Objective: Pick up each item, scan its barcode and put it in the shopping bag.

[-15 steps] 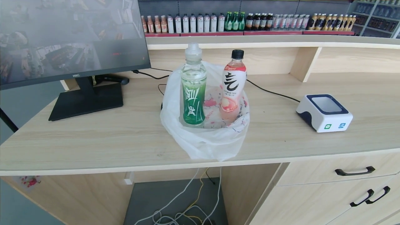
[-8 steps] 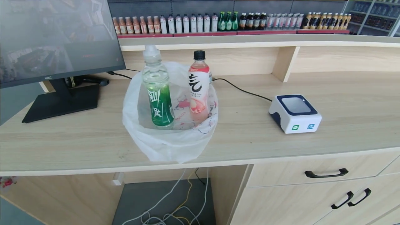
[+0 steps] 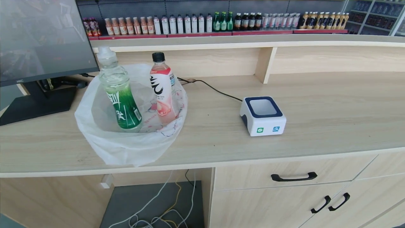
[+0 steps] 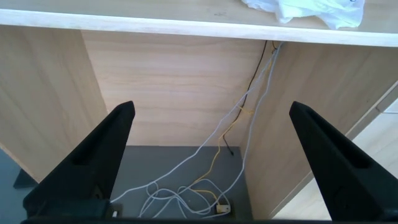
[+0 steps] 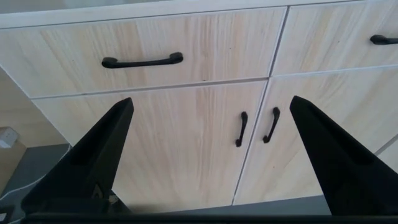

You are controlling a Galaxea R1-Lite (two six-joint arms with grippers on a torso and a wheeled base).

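Note:
On the wooden counter (image 3: pixel 316 104) a white shopping bag (image 3: pixel 126 145) stands open, at the left in the head view. Two bottles stand upright inside it: a green-labelled one (image 3: pixel 120 95) and a pink one with a black cap (image 3: pixel 162 90). To the bag's right sits the white and blue barcode scanner (image 3: pixel 262 117), its window facing up. My left gripper (image 4: pixel 211 109) is open and holds nothing, below the counter's front edge, with the bag's overhang (image 4: pixel 305 11) above it. My right gripper (image 5: pixel 211 102) is open and holds nothing, facing the cabinet fronts.
A monitor (image 3: pixel 41 34) on a black stand occupies the counter's left end. A cable (image 3: pixel 208 87) runs from the scanner to the back. Loose cables (image 4: pixel 205 186) hang in the recess under the counter. Drawers and doors with black handles (image 5: pixel 142 61) lie to its right. Shelves of bottles (image 3: pixel 221 22) line the back.
The whole head view has shifted: the camera has moved sideways to the right, so bag, bottles and scanner sit further left in the picture. The things themselves have not moved.

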